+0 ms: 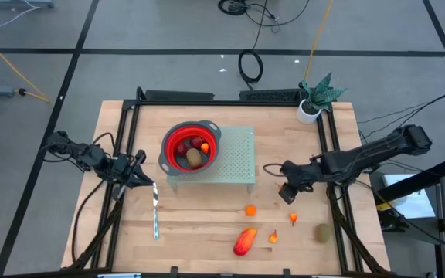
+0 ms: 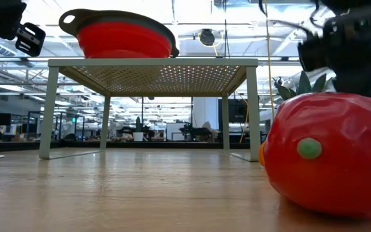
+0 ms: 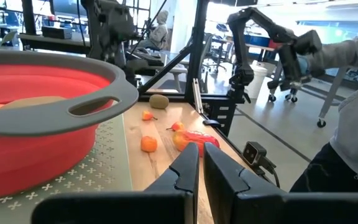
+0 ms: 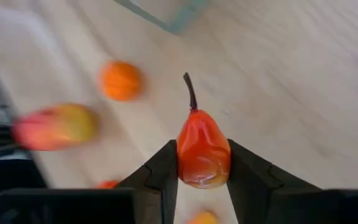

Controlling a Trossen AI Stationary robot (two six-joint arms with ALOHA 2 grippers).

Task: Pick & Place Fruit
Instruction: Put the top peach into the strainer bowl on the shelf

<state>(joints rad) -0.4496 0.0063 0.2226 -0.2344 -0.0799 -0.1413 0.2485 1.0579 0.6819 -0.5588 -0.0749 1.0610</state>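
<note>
The left gripper (image 1: pixel 147 181) hangs beside the left edge of the pale green perforated stand (image 1: pixel 238 158), its fingers (image 3: pixel 188 165) pressed together on nothing, with the slim knife (image 1: pixel 155 212) lying on the table just below it in the high view. On the stand sits the red bowl (image 1: pixel 178 139) — inside it a brown-green oval fruit (image 1: pixel 195 157) and a red-and-orange piece (image 1: pixel 201 145). To the right, the right gripper (image 1: pixel 290 194) is clamped on a small orange-red pear-shaped fruit (image 4: pixel 202 149), its stem pointing away from the fingers. Loose on the wood near the front edge lie a round orange fruit (image 1: pixel 250 209), the elongated red-orange piece (image 1: pixel 244 241), a tiny orange piece (image 1: pixel 273 237) and a brown-green oval (image 1: pixel 323 232).
</note>
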